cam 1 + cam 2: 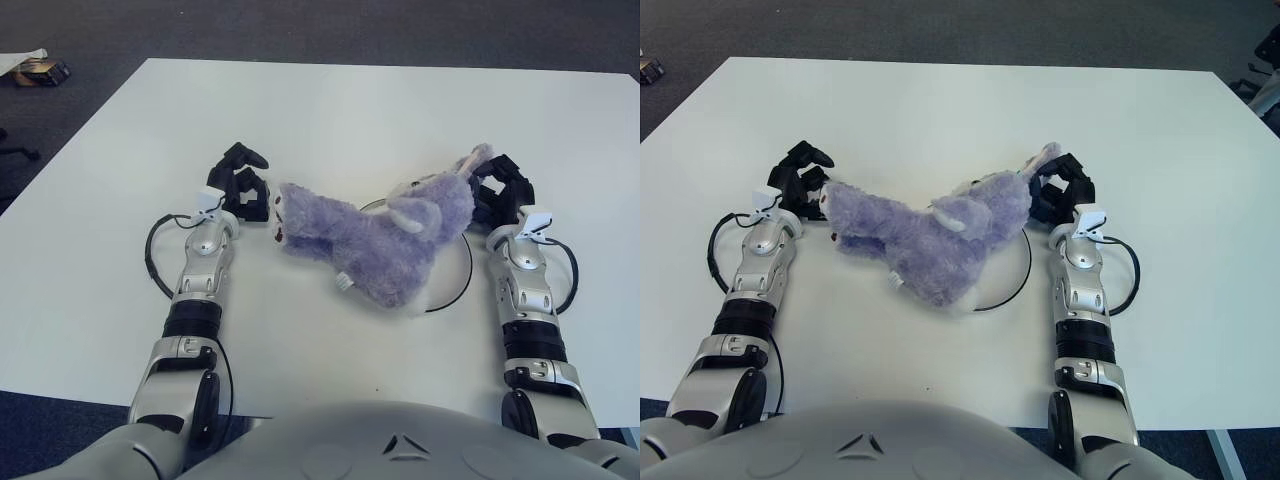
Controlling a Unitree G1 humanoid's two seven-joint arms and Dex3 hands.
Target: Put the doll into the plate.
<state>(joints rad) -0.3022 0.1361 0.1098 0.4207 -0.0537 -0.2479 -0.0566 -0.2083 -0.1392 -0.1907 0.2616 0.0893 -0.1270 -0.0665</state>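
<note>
The purple plush doll (370,240) lies on its side across the white, dark-rimmed plate (456,288). Its feet point left and lie off the plate on the table, while its body covers most of the plate. My left hand (240,188) is just left of the doll's feet, with loosely spread fingers that hold nothing. At the plate's right edge, my right hand (502,192) is against the doll's head. Its fingers are relaxed around nothing, and one doll ear (1044,156) sticks up beside them.
The white table (330,110) stretches far ahead and to both sides. A small box (40,70) lies on the dark floor beyond the table's far left corner.
</note>
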